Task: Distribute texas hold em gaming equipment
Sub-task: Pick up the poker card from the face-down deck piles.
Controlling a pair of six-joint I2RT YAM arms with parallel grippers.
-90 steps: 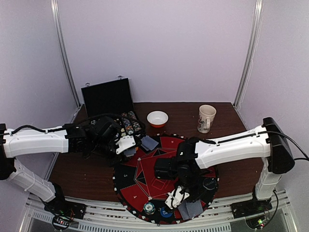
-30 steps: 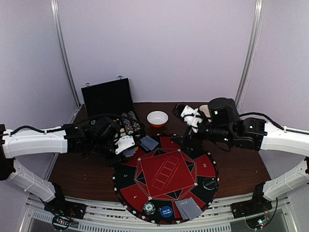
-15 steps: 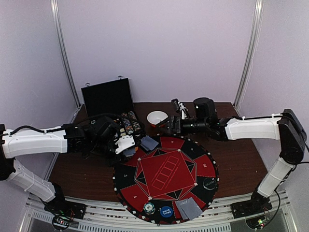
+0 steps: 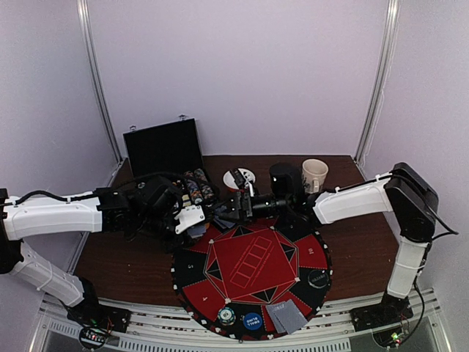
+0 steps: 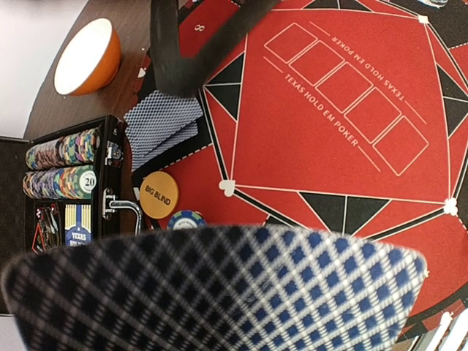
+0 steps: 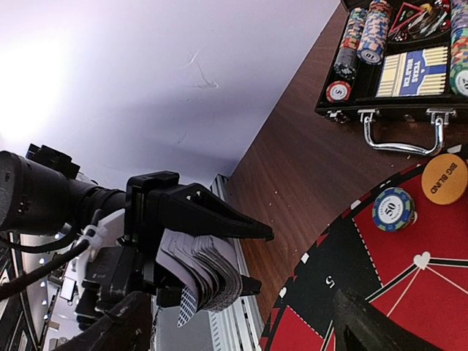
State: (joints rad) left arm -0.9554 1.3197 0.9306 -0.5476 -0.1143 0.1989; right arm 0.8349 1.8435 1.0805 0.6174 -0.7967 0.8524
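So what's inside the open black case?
Rows of striped chips and a blue Texas Hold'em card box show in the case, plus a red triangular item too small to identify. Anything beneath the chips is covered.

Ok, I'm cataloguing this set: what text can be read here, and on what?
"TEXAS HOLD EM POKER": red mat.
"BIG BLIND": orange disc.
"TEXAS": blue box in the briefcase; the rest of its print is blurred.
"20": chip in that briefcase.
Other chip markings: numbers, such as "5" on another chip in the briefcase.
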